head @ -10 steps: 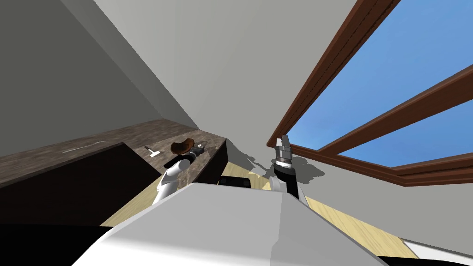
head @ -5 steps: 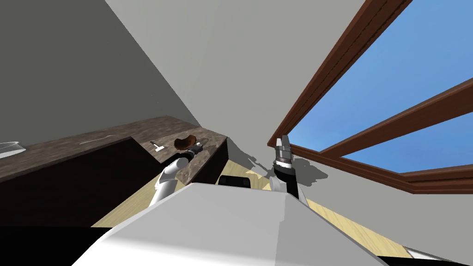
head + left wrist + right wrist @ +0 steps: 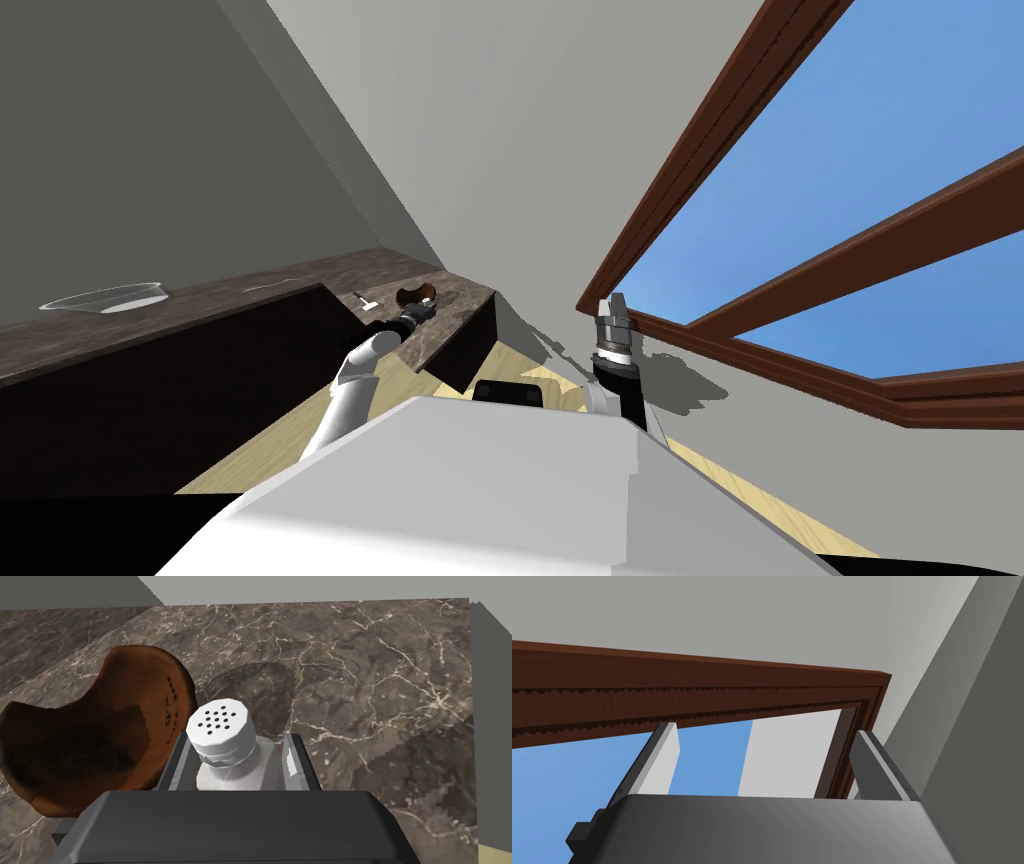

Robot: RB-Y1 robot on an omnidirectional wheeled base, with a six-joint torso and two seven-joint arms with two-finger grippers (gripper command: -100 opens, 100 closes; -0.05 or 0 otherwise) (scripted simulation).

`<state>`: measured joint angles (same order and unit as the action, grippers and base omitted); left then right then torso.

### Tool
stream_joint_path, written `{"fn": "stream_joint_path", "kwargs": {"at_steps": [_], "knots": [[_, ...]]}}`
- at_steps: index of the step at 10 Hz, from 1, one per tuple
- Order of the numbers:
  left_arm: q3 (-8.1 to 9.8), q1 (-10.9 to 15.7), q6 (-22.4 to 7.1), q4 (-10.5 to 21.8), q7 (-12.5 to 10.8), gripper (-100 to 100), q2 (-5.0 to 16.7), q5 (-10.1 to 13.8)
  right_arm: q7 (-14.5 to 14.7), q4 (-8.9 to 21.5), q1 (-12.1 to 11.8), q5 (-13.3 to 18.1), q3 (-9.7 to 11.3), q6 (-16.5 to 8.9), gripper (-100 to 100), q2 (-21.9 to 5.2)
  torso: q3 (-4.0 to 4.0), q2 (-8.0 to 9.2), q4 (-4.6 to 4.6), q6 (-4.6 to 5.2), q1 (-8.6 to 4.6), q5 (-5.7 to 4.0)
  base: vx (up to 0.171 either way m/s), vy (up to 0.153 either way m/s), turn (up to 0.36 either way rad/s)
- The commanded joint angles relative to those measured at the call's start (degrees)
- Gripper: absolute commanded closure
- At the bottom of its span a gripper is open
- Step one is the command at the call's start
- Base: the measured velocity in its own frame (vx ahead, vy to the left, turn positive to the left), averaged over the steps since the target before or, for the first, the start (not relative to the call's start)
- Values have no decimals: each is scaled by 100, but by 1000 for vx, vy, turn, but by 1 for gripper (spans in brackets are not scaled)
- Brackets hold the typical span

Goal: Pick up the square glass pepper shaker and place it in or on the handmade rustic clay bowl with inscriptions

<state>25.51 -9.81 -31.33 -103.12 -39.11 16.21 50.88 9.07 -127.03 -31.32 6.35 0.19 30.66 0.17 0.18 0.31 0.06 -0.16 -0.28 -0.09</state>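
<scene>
My left gripper [image 3: 235, 751] is shut on the pepper shaker [image 3: 222, 726], a clear square body with a white perforated cap that stands up between the fingers. Just beside that hand, on the dark marble counter [image 3: 375, 676], sits the brown clay bowl [image 3: 85, 741] with inscriptions on its inner wall, touching or nearly touching one finger. The shaker is outside the bowl. In the head view the left gripper [image 3: 418, 312] reaches over the counter's end, right by the bowl [image 3: 415, 294]. My right gripper [image 3: 612, 308] is raised near the window, open and empty [image 3: 768, 746].
A shallow clear glass dish [image 3: 105, 298] stands far down the counter [image 3: 250, 290]. A small white utensil [image 3: 367, 303] lies near the bowl. The counter ends at a grey wall. A brown-framed window [image 3: 800, 290] is on the right, with wood floor [image 3: 300, 420] below.
My head view has swung, bringing the glass dish into sight and setting the counter farther off. The left hand with the shaker has drawn closer to the bowl. The right arm has held still.
</scene>
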Motion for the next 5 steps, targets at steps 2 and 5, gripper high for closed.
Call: {"fn": "stream_joint_path", "kwargs": {"at_steps": [2,5], "knots": [[109,316,-156,45,29,100,180,157,0,0,0,0,0,0,0,0,-1,-2,0,1,4,1,-70,-17,104],[241,643,-321,181,83,100,472,427,0,0,0,0,0,0,0,0,-8,-14,-2,3,11,2,-50,-2,69]]}}
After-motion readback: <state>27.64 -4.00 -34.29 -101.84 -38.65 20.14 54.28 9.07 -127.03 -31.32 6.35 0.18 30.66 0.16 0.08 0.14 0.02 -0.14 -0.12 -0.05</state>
